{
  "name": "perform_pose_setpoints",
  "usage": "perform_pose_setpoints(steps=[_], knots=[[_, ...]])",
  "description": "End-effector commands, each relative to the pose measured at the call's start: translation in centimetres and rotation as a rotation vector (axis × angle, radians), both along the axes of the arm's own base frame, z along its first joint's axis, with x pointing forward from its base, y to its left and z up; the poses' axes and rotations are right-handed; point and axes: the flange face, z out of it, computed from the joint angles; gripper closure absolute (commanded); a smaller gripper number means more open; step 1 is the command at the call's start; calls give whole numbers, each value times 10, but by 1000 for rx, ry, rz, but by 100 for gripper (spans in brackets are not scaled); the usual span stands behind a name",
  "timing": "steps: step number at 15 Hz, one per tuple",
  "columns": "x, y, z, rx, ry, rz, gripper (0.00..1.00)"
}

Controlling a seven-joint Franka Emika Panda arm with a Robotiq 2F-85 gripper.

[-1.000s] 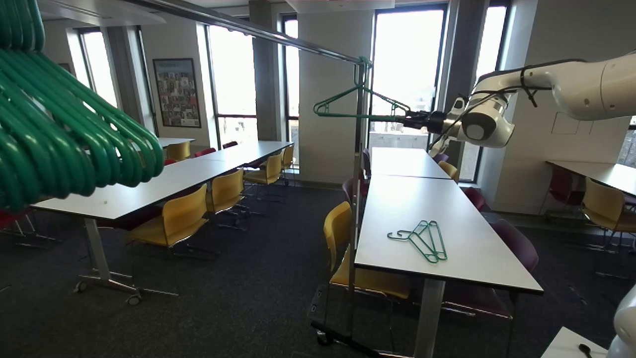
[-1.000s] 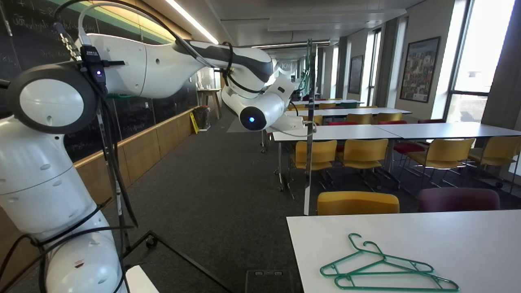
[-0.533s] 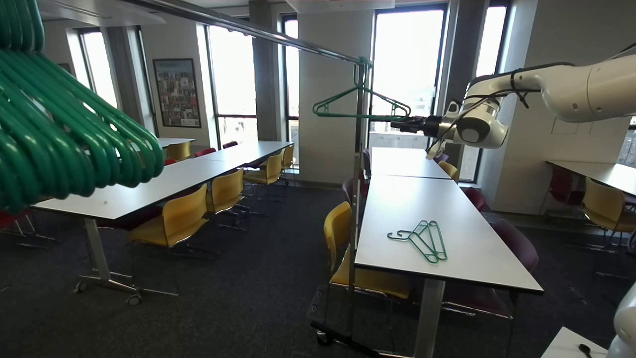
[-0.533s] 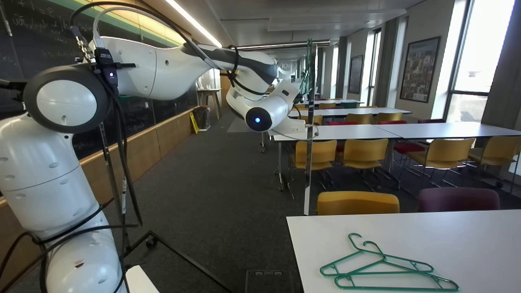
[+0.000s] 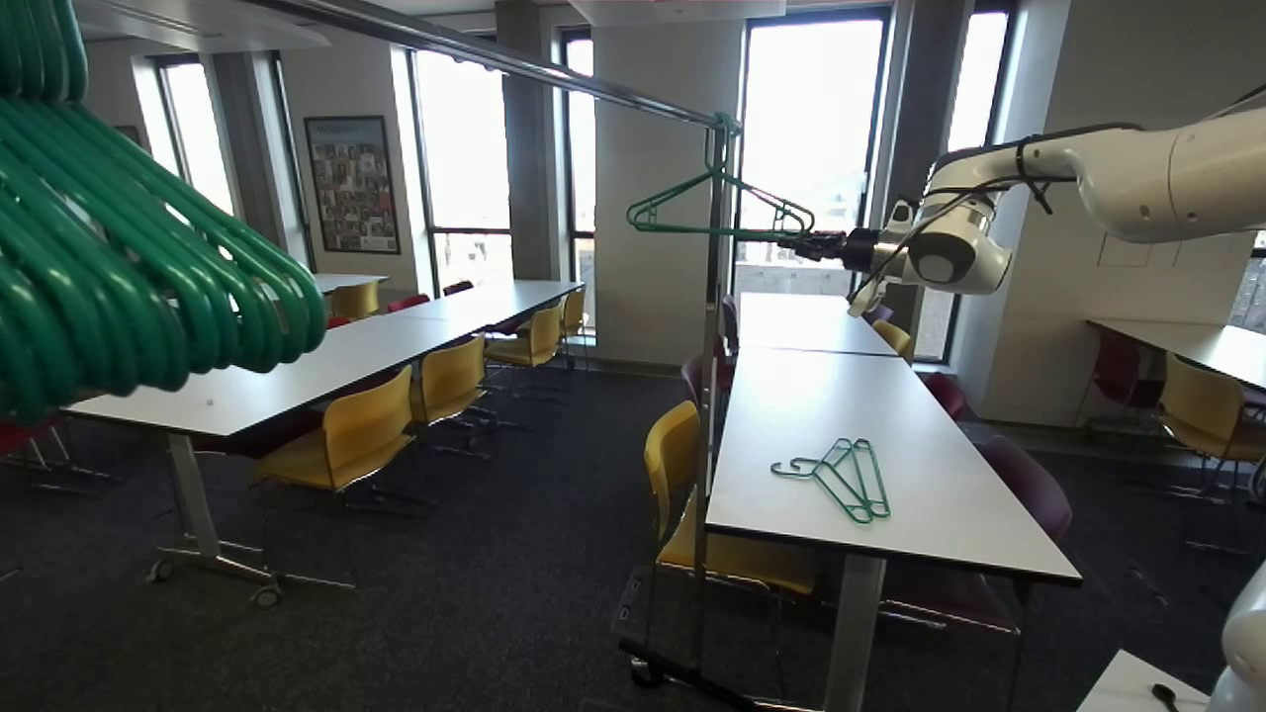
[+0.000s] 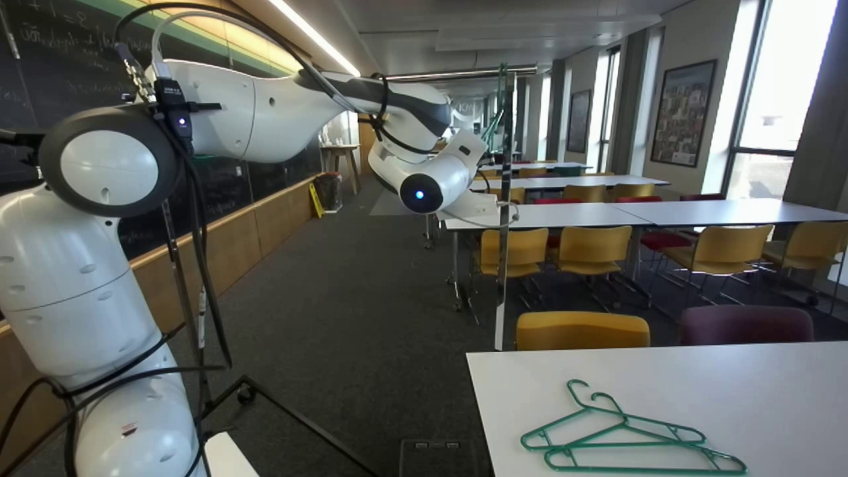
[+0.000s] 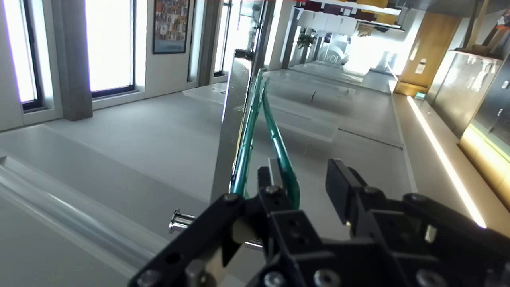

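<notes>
Just ahead of the gripper [image 5: 796, 242], in an exterior view, a pair of green hangers [image 5: 673, 231] hangs from the end of a metal rail [image 5: 559, 76], their nearer lower corner right at its tip. Behind the gripper, the white arm [image 5: 1137, 188] stretches off toward the view's right edge. Well below it runs a white table [image 5: 821, 386] with a yellow chair [image 5: 673, 445] alongside. Far across from the gripper, close to the camera, a thick bunch of hangers [image 5: 178, 277] fills the left edge.

Also in an exterior view, the gripper is mostly hidden by the upright post [image 6: 503, 265] and the arm's last joint. Lower than the gripper and nearer the camera, two loose hangers [image 6: 646, 470] lie overlapping on the table.

From the wrist view, the fingers [image 7: 338, 189] stand partway apart. The near end of one hanger of the pair lies between them, just beside the finger at the view's left; whether it touches cannot be told. A gap shows between it and the opposite finger. The pair's second hanger passes outside that left-hand finger, next to the post. Far past the fingers are a framed poster [image 7: 170, 26] and a ceiling light [image 7: 446, 162].
</notes>
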Motion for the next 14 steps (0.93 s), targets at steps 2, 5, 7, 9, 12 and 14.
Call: perform_pose_setpoints(steps=[2,5,7,9,12,14], knots=[[0,-1,13,-1,-8,0,99],[0,-1,13,-3,-9,1,98],[0,0,12,-3,-8,2,98],[-1,1,12,-6,-9,4,98],[-10,6,22,-14,-42,16,98],[-19,10,34,-16,-74,35,98]])
